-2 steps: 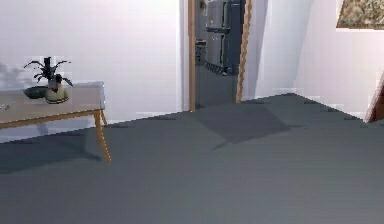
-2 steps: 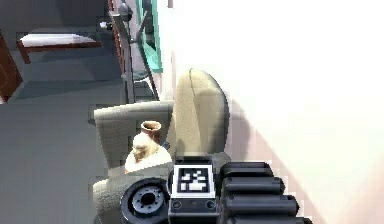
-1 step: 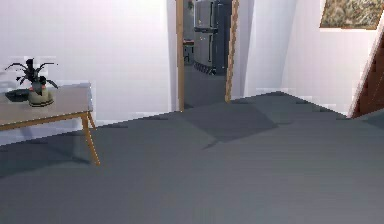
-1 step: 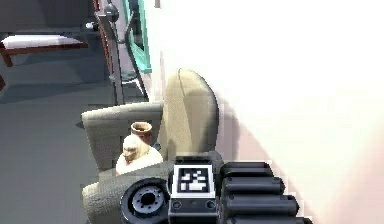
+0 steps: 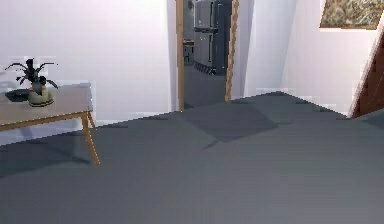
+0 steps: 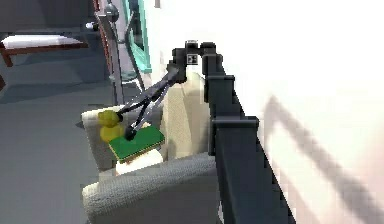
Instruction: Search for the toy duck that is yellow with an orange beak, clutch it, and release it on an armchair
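Arm side view: the two thin fingers (image 6: 143, 105) of the gripper (image 6: 124, 130) reach down to a small yellow lump, which I take to be the toy duck (image 6: 105, 122). The toy duck is at the front edge of a green pad (image 6: 140, 146) on the seat of a pale armchair (image 6: 186, 118). I cannot tell if the gripper has hold of the toy duck, because the pad sits right there under it. The dark arm (image 6: 235, 140) runs over the armchair's side.

In the forward view there is a wooden table (image 5: 55, 112) with a plant (image 5: 36, 78), and a doorway (image 5: 207, 55) farther off.

I think finding the duck and getting it to the armchair are done. What is left is to let it go, if that is not done yet, and pull the arm away.
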Available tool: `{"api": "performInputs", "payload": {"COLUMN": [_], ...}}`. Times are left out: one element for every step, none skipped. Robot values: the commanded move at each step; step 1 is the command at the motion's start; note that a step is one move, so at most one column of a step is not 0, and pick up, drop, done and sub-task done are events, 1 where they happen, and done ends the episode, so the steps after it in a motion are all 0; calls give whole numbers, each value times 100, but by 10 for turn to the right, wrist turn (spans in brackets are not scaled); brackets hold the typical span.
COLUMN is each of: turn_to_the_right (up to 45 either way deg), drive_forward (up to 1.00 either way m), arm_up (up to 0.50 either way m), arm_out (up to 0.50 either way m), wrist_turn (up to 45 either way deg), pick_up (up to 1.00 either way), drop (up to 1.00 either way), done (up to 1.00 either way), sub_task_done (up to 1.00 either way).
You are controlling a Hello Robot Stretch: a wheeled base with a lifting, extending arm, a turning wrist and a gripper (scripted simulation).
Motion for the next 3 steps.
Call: {"api": "performInputs", "payload": {"turn_to_the_right": [0,0,0], "drive_forward": [0,0,0], "arm_up": [0,-38,-50], "arm_out": [0,0,0], "wrist_turn": [390,0,0], "pick_up": [0,0,0], "drop": [0,0,0], "done": [0,0,0], "sub_task_done": [0,0,0]}}
